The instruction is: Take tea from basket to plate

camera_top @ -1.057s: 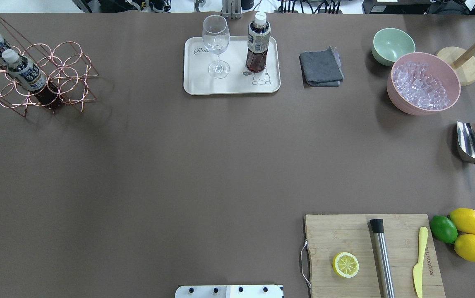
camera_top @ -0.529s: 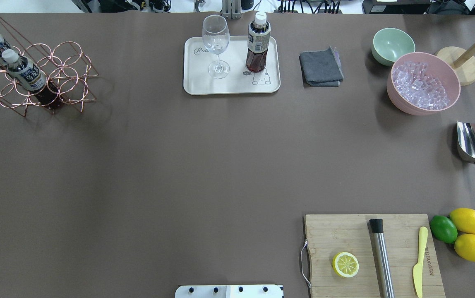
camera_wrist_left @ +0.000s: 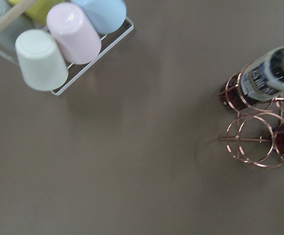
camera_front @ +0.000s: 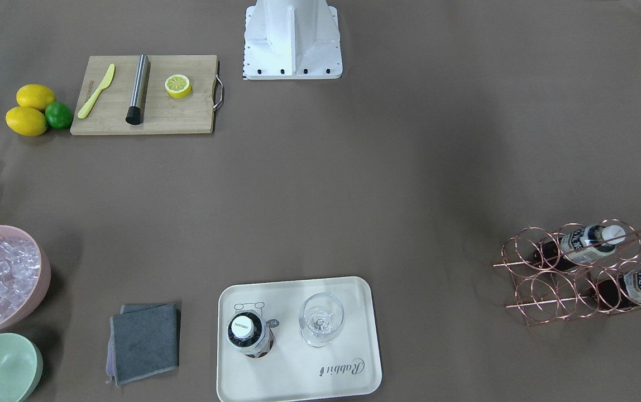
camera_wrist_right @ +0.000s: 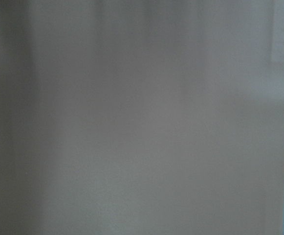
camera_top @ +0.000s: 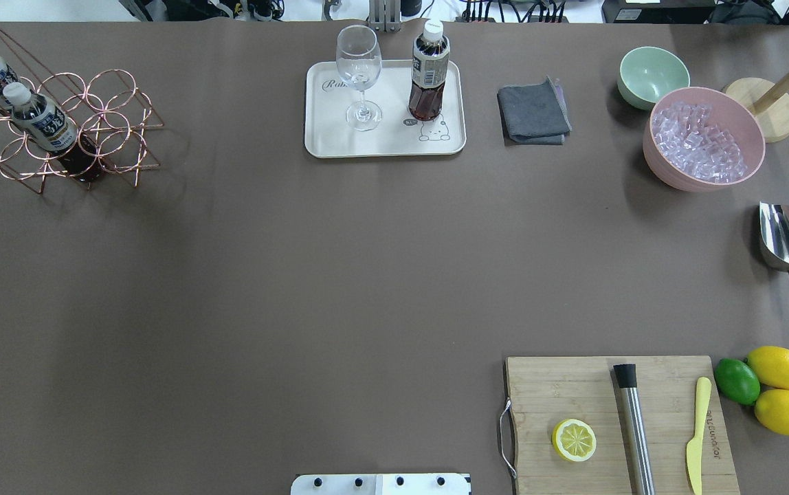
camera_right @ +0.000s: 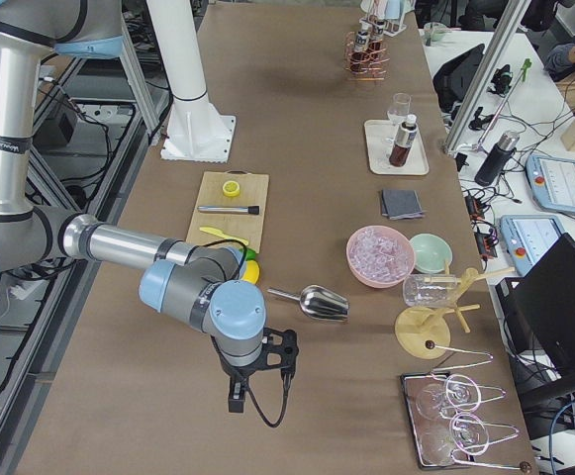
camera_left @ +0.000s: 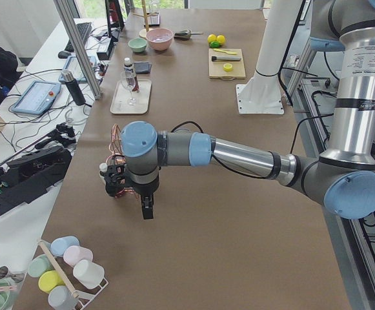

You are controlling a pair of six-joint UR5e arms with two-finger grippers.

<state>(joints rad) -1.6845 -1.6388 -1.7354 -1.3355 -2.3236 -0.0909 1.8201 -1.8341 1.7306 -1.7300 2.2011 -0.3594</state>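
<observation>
Left claw (camera_left: 117, 184) hangs high over the worktop (camera_top: 298, 275) just beside the basket (camera_top: 113, 103), its arm stretched out level with the wrist bent down. I cannot tell whether it is spread. Two tea bottles (camera_top: 40, 120) lean in the basket's rings. Farther along, one tea (camera_top: 427, 75) stands upright on the plate (camera_top: 381, 144) beside one wine glass (camera_top: 360, 72). At the far end the right claw (camera_right: 267, 358) hovers low on a folded arm, and I cannot tell its state either.
</observation>
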